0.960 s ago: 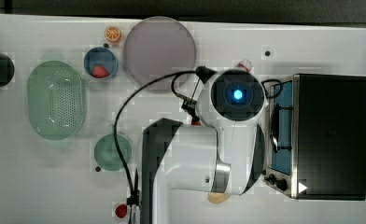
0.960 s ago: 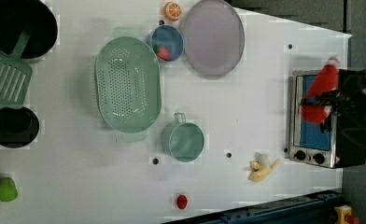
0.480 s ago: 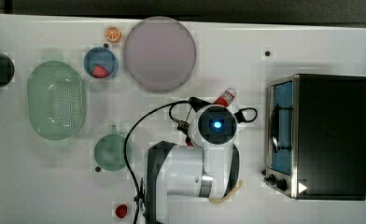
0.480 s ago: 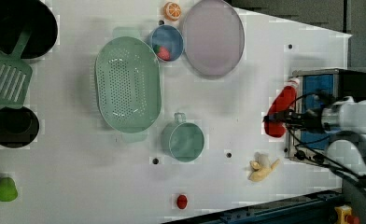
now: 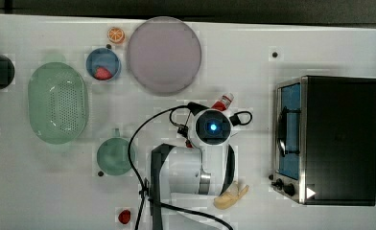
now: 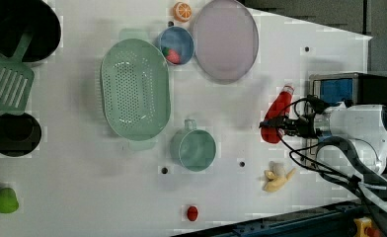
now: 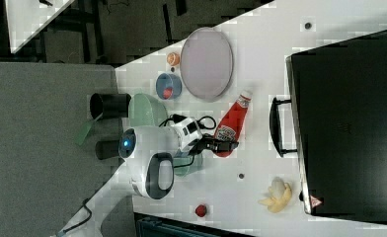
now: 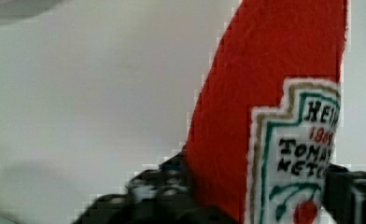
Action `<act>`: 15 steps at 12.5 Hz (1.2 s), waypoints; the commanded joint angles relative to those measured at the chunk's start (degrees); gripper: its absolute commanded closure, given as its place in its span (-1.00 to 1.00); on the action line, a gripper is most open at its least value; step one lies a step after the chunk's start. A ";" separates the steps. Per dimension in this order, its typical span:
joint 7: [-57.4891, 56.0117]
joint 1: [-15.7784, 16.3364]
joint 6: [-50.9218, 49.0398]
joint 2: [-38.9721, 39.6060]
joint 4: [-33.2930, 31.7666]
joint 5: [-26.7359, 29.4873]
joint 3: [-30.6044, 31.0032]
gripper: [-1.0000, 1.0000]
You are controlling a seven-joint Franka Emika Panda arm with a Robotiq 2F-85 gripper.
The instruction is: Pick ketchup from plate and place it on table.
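Moved, with the arm, away from the front of the black toaster oven (image 5: 337, 139) toward the middle of the tabletop (image 5: 253, 43). Ketchup (image 6: 276, 114) carried along from beside the oven door a second ago to a spot between oven and plate (image 6: 226, 45) in the left view, now nearer the plate's lower rim. Held low in the gripper (image 7: 222, 146), fingers (image 8: 158, 186) clamped on the bottle's base, white cap tilted toward the plate. In the top view, arm's round head shifted toward the top view's left, away from the oven's blue glass door.
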 commanded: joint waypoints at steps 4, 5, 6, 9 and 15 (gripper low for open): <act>4.93 -0.23 -1.01 -9.98 1.89 0.08 0.42 -1.00; 7.72 -0.12 -2.70 -12.00 2.50 0.08 0.55 -1.00; 12.24 -0.04 -5.61 -13.91 3.61 0.08 0.80 -1.00; 23.56 0.36 -19.27 -18.23 9.86 0.08 2.06 -1.00; 23.71 0.18 -37.00 -19.26 27.10 0.03 2.36 -1.00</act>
